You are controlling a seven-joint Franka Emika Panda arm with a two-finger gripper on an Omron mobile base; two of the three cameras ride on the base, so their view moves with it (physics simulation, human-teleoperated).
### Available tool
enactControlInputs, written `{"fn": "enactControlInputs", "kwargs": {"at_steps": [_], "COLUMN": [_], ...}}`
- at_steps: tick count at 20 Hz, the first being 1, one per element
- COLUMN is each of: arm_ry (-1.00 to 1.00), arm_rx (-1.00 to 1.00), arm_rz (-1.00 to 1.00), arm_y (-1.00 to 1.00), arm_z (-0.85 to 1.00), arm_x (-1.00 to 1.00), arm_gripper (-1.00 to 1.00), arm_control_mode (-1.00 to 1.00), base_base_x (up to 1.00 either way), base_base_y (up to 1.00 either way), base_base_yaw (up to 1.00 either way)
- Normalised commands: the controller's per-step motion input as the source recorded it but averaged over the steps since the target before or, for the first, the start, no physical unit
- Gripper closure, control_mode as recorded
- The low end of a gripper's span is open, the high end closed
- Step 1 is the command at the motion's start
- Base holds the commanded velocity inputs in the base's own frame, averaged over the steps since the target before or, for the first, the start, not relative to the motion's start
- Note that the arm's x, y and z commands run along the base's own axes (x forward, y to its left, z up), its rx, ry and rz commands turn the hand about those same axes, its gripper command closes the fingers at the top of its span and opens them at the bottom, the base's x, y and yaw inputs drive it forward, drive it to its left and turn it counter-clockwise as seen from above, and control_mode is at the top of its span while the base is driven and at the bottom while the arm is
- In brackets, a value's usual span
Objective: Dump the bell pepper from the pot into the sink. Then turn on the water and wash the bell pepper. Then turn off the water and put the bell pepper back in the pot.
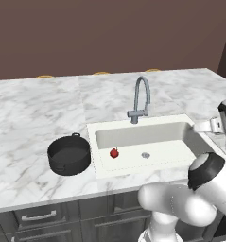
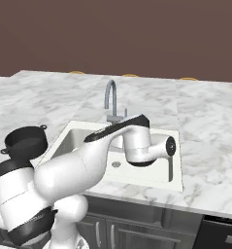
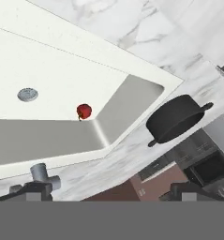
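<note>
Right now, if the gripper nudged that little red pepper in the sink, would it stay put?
Probably not. The pepper looks round, so it may roll across the sink's smooth floor. Being tiny, it likely weighs little and could slip from open fingers.

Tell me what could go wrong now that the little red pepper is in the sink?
The bell pepper is tiny and round, so it may roll away when the open jaws close on it. It lies near the sink's wall, which could crowd the gripper. The faucet stands behind the basin, so a reaching arm might bump it.

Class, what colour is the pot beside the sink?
Black, with a dark grey inside; the pot shows best in the left base view.
</note>
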Motion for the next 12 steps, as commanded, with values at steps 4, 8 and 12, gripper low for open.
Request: {"fn": "enactControlInputs", "kwargs": {"at_steps": [4,8,12], "arm_ry": [0.01,0.0,0.0], "arm_rx": [0.18,0.14,0.1], "arm_rz": [-0.05,-0.05,-0.06], "arm_y": [-0.25,0.0,0.0], "arm_z": [0.0,0.0,0.0], "arm_x": [0.57,0.44,0.32], "arm_gripper": [-1.0,-1.0,-1.0], "arm_control_mode": [-1.0,-1.0,-1.0], "base_base_x": [0.0,0.0,0.0], "base_base_y": [0.0,0.0,0.0], "base_base_yaw": [0.0,0.0,0.0]}}
